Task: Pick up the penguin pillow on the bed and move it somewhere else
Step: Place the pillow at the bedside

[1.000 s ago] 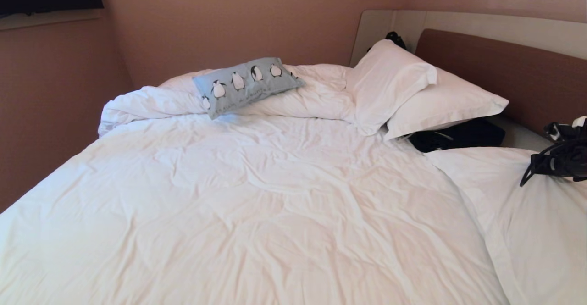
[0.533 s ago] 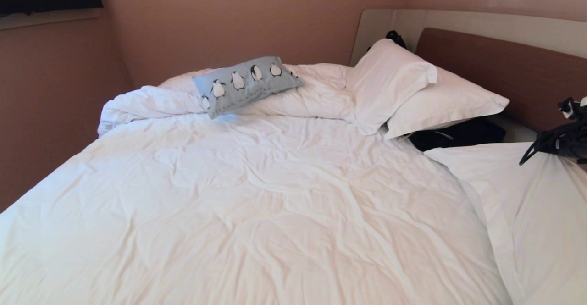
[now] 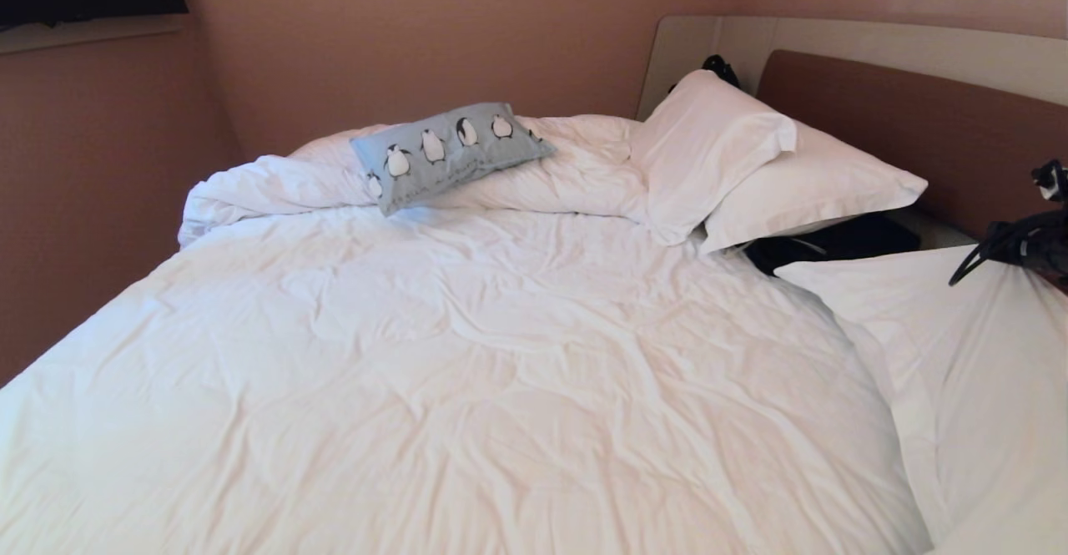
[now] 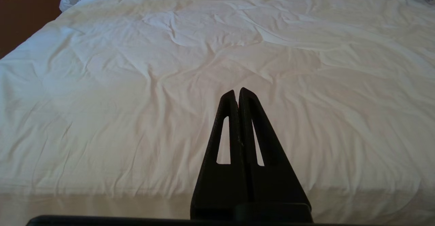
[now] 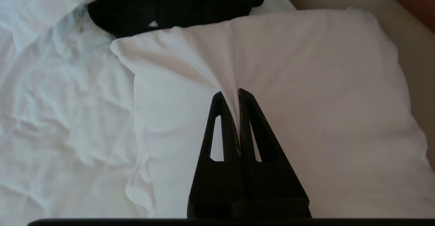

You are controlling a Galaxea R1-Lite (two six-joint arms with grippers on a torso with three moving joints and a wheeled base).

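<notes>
1. Penguin pillow's setting: bed [image 3: 467, 355], rumpled white duvet, brown headboard [image 3: 909, 133].
2. White pillow [image 5: 306, 93], near right side; cover pinched between the closed fingers of the right gripper [image 5: 231, 95].
3. Penguin pillow [image 3: 450, 153], far side, resting on bunched duvet, untouched.
4. Left gripper [image 4: 237, 92], fingers together, empty, over duvet.

I see two white pillows [image 3: 751, 163] stacked against the headboard, a black garment [image 3: 834, 242] beside them, and pink walls [image 3: 417, 29].
</notes>
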